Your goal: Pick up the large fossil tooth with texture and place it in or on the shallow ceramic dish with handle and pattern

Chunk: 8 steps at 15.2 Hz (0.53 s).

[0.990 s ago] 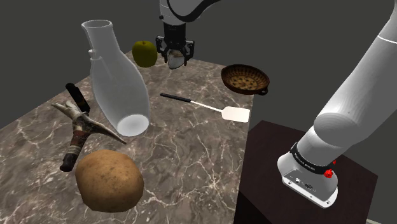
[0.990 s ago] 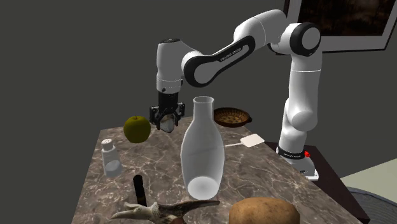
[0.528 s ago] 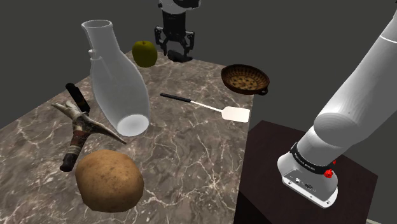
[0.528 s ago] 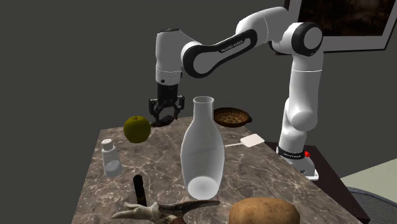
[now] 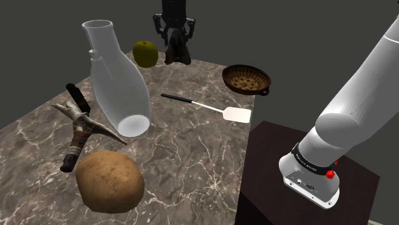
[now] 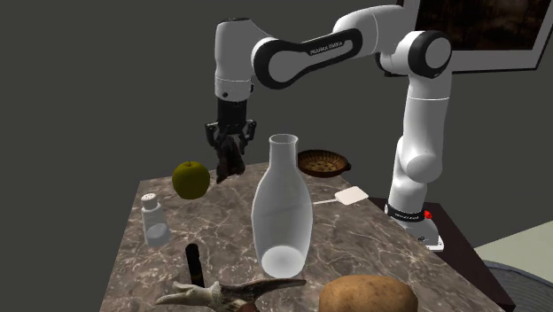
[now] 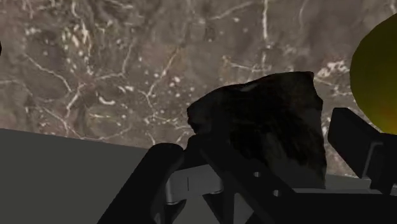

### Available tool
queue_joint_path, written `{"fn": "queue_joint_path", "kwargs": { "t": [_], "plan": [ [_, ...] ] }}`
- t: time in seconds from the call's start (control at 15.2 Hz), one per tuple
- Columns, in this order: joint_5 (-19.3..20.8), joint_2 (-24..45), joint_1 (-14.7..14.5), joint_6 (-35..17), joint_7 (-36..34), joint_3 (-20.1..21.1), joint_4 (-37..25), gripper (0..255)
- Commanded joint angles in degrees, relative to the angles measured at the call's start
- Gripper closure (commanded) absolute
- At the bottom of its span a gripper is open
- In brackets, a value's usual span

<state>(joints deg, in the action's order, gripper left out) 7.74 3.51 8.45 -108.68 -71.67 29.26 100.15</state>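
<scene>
The fossil tooth (image 5: 177,52) is a dark, rough, tapering lump hanging in the air above the marble table's far edge, beside a green apple (image 5: 146,54). My black gripper (image 5: 174,33) is shut on its upper end. The second exterior view has the tooth (image 6: 229,162) dangling under the gripper (image 6: 229,142), left of the glass carafe's neck. In the wrist view the tooth (image 7: 267,118) sits clasped between the fingers (image 7: 159,172), with marble below it. The brown patterned dish with a small handle (image 5: 246,79) rests on the table's far corner, to the shoulder view's right of the gripper; the dish (image 6: 322,162) holds nothing.
A tall glass carafe (image 5: 118,83) stands mid-table. A white spatula (image 5: 211,107) lies between carafe and dish. A potato (image 5: 110,180) and an old pick hammer (image 5: 83,128) lie near the front. A shaker (image 6: 154,219) stands behind the carafe. The dark stand (image 5: 288,172) is at lower right.
The gripper has risen straight up from the table's far edge with the tooth in it. The tooth now hangs clear of the marble.
</scene>
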Motion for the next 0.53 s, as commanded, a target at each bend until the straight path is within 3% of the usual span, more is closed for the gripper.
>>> {"fn": "queue_joint_path", "kwargs": {
  "t": [0.0, 0.4, 0.46],
  "plan": [
    [-0.1, -0.1, 0.1, 1.4, 0.2, -0.1, -1.1, 255],
    [-0.2, -0.1, 0.0, 4.2, 0.5, 0.1, -4.2, 255],
    [-0.2, -0.1, 0.0, 4.2, 0.5, 0.1, -4.2, 0]
  ]
}}
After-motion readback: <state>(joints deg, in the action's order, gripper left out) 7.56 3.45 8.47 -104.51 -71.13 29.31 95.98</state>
